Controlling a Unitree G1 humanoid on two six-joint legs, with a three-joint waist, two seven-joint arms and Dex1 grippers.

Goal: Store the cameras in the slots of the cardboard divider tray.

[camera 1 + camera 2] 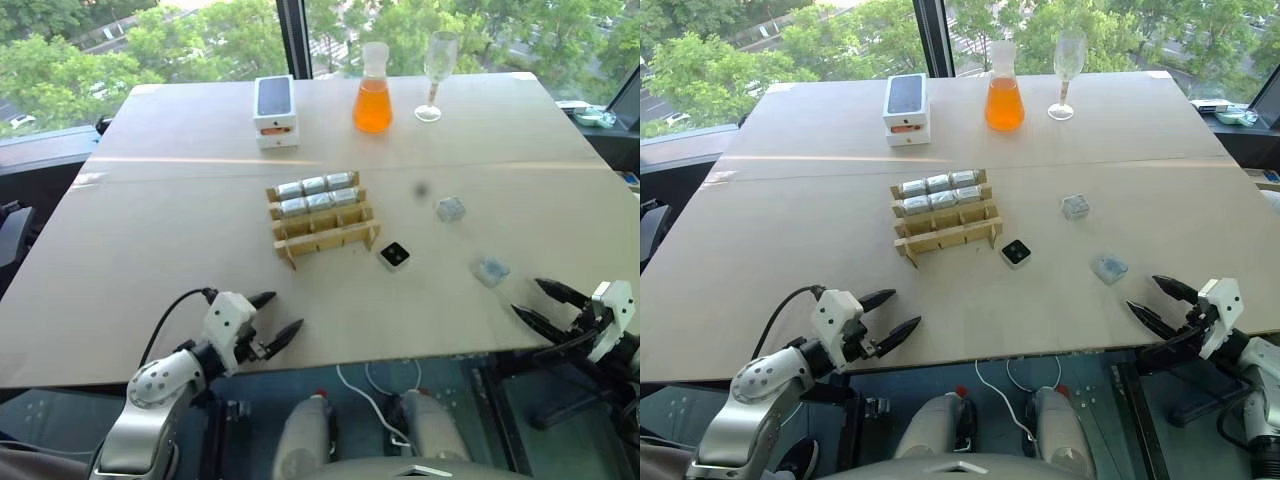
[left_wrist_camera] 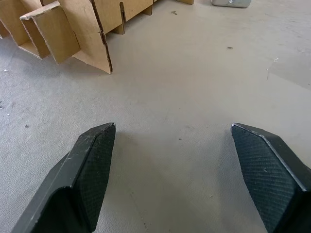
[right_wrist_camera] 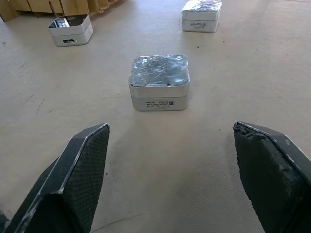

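- The cardboard divider tray [image 1: 322,217] sits near the middle of the table [image 1: 150,230], its slats forming three rows of slots
- The far row and the middle row each hold three silver-grey cameras [image 1: 315,186], six in all; the near row of slots stands open
- A white camera with a black square face [image 1: 395,256] lies on the table just beside the tray, at about 4 o'clock from it
- Two more silver-grey cameras lie loose to the right: one [image 1: 451,209] at 3 o'clock from the tray, the other [image 1: 490,271] at about 4 o'clock and nearer the table's front edge
- The left gripper [image 1: 275,320] hovers over the front edge of the table at 7 o'clock from the tray, its two black fingers [image 2: 90,165] spread wide and holding nothing
- The right gripper [image 1: 540,304] sits at the front right edge of the table, its fingers [image 3: 82,170] spread wide and empty, with the nearer loose silver-grey camera lying on the table ahead of them, apart from both
- At the far edge stand a white phone box [image 1: 274,110] at 11 o'clock from the tray, a flask of orange liquid [image 1: 372,92] at 1 o'clock, and a clear wine glass [image 1: 436,72] just right of the flask
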